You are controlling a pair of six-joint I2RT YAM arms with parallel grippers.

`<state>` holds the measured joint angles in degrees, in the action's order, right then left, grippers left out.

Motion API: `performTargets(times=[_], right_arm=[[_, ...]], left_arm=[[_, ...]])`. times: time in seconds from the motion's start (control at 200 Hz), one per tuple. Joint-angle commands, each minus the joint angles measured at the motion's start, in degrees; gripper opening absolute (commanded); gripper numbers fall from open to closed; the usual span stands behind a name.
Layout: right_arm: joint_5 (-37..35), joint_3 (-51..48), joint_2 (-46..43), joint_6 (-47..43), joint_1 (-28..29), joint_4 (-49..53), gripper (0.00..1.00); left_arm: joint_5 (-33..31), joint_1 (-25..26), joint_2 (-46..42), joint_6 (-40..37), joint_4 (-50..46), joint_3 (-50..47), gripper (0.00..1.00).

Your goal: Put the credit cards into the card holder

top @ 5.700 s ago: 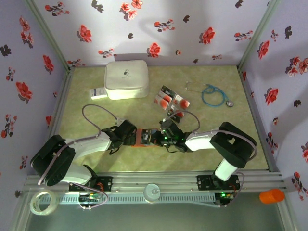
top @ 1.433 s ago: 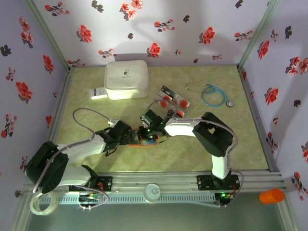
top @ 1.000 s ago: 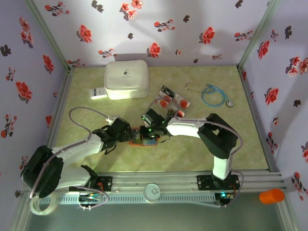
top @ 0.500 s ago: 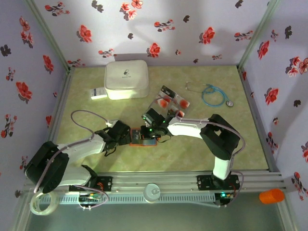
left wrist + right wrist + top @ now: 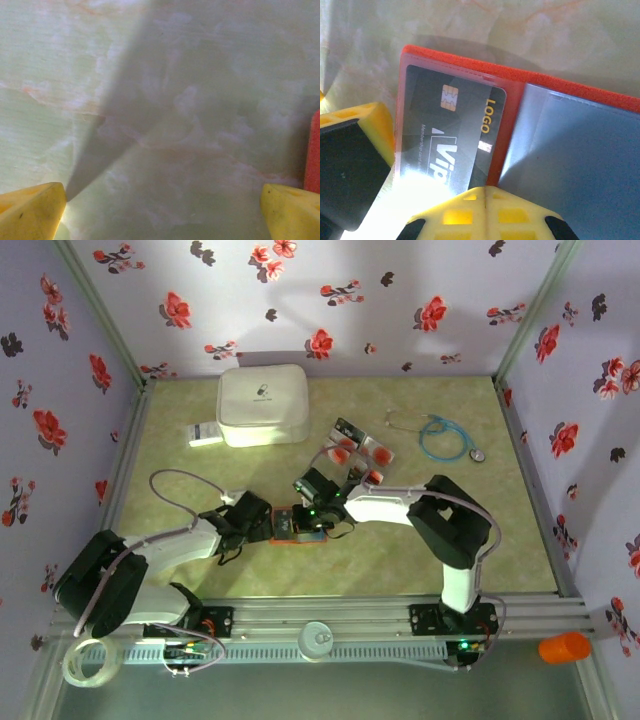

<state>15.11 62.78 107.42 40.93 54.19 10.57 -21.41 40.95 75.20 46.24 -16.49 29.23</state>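
Top view, holder: the holder [image 5: 287,526] lies open mid-table [image 5: 420,570], between the two grippers.
Top view, left gripper: the left gripper [image 5: 266,524] is just beside the holder's left edge. We can't read its jaws from up here.
Top view, right gripper: the right gripper [image 5: 308,518] is low over the holder's right part.
Top view, cards: loose cards [image 5: 356,451] sit in a small cluster behind the holder, near the stethoscope [image 5: 440,437] and apart from the case [image 5: 263,405].
Left wrist, jaws: spread wide, with a yellow fingertip [image 5: 30,212] in each lower corner. There is bare table between them and nothing is held. The holder's red edge is just by the right-hand tip.
Right wrist, holder: it is open flat. One card [image 5: 447,140] sits in the left clear pocket, and the grey right pocket looks empty.
Right wrist, jaws: the tips are almost together, most likely stopped by something between them. They sit at the card's lower edge by the spine, and we can't tell if they touch it.
Handling, cards: we judge them light, stiff and slick. They lie flat, so we'd tip an edge up and pinch across the short side.
Handling, holder: we judge it light and soft, and likely to skid. We'd pin a corner while feeding a card in.
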Motion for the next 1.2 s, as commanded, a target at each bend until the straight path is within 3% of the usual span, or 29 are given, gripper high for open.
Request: performTargets(times=[0.0,0.4,0.9,1.195], right_arm=[[0.62,1.80,2.00,-0.06,1.00,-0.11,0.00],[1.31,1.96,3.28,0.72,1.06,-1.25,0.00],[-0.17,3.30,-0.16,-1.07,0.80,2.06,0.00],[0.18,3.49,2.85,-0.59,0.78,0.73,0.00]], left_arm=[[-0.09,-0.34,0.78,0.76,0.32,-0.85,1.00],[-0.33,-0.34,-0.12,0.06,-0.53,0.20,1.00],[-0.67,-3.33,-7.85,-2.81,-6.11,3.98,1.00],[-0.26,-3.68,-7.88,-3.16,-5.93,4.10,1.00]])
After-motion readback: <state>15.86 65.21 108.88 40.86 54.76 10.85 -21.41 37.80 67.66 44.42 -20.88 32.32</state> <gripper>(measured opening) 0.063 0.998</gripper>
